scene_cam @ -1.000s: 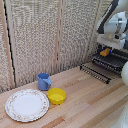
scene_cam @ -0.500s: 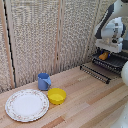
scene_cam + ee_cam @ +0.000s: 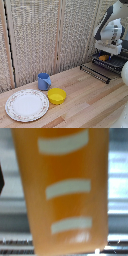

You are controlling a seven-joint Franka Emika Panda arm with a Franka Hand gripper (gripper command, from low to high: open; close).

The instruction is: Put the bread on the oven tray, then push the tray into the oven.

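Note:
The bread [image 3: 102, 58] is a small orange-brown loaf at the exterior view's right, resting on the front of the oven pan [image 3: 116, 62], a dark barred tray in the mouth of the oven [image 3: 124, 50]. My clamp [image 3: 109, 52] comes down on it from above and is wide open. In the wrist view the bread [image 3: 65, 188] fills almost the whole picture, orange with three pale stripes. One dark finger [image 3: 1, 178] shows at the frame's edge. Thin bars of the pan [image 3: 15, 244] lie beyond the loaf.
The oven's dark barred door flap [image 3: 95, 73] hangs open over the wooden table [image 3: 85, 100]. A yellow bowl [image 3: 56, 95], a blue cup [image 3: 44, 81] and a patterned plate [image 3: 27, 105] stand toward the exterior view's left. A wicker screen [image 3: 45, 35] backs the table.
The clamp has come down a little with the bread, closer to the pan. The bowl, cup and plate have not moved.

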